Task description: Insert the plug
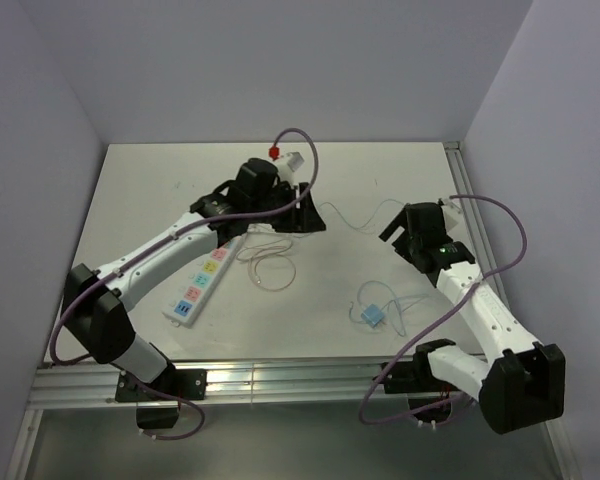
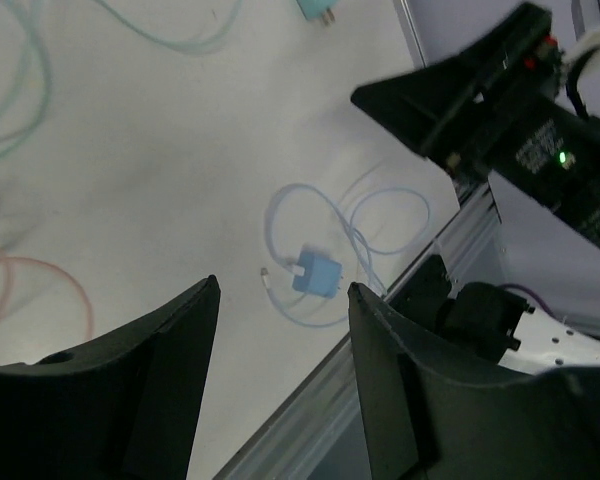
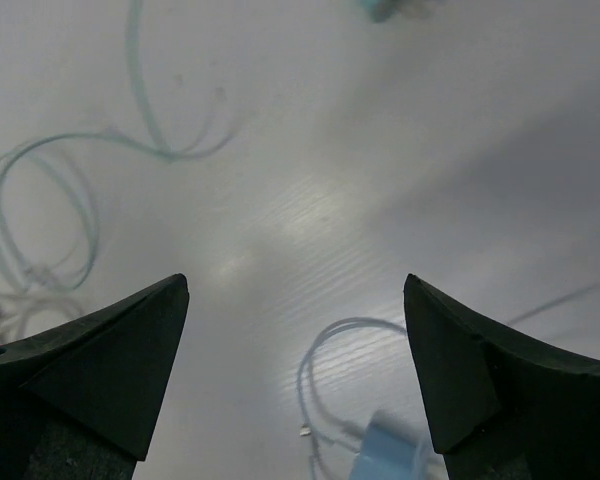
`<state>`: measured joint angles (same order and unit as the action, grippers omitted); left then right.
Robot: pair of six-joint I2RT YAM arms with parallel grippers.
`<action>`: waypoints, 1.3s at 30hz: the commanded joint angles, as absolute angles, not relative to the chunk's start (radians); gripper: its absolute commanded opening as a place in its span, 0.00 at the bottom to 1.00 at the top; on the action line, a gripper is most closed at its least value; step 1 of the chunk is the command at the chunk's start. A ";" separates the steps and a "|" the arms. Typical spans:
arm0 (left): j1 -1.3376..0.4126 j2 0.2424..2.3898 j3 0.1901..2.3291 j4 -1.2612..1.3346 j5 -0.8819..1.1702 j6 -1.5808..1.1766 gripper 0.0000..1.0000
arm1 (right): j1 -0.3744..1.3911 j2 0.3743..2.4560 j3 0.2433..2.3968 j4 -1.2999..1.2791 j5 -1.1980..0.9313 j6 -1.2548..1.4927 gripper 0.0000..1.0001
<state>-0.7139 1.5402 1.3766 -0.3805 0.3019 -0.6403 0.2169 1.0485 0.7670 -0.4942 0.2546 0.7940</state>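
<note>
So the left hand is parted, the right hand spread wide, both empty. The blue plug lies on the tabletop, well apart from the power strip. Probably light and skiddy; I'd pinch the body's sides, not the floppy cord.

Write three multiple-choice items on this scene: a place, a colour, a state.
1. The power strip lies: A) partly under the left arm B) beside the right arm's base C) against the far wall.
2. The plug nearest the table's front edge is: A) red B) blue C) black.
3. The right fingers are: A) shut on a cable B) shut, empty C) open, empty.
1 A, the arm crosses above it; 2 B, its body is blue; 3 C, bare table shows between them.
</note>
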 commanded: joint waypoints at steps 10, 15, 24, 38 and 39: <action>-0.802 1.588 1.364 -0.330 0.353 -0.640 0.60 | -0.124 1.512 1.003 -0.420 0.261 0.735 0.95; -0.802 1.545 1.330 -0.351 0.348 -0.612 0.60 | -0.144 1.653 1.156 -0.425 0.232 0.798 0.96; -0.802 1.459 1.279 -0.377 0.284 -0.574 0.60 | -0.123 1.805 1.284 -0.497 0.228 0.844 0.95; -0.802 1.424 1.279 -0.377 0.272 -0.580 0.61 | -0.110 1.856 1.261 -0.529 0.290 0.877 0.87; -0.802 1.419 1.279 -0.380 0.265 -0.580 0.61 | -0.110 1.861 1.258 -0.529 0.293 0.877 0.87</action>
<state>-0.8021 1.4624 1.2789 -0.3878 0.2817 -0.5907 -0.1154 1.8530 1.2510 -0.5125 0.2424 0.8597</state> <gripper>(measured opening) 0.608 0.871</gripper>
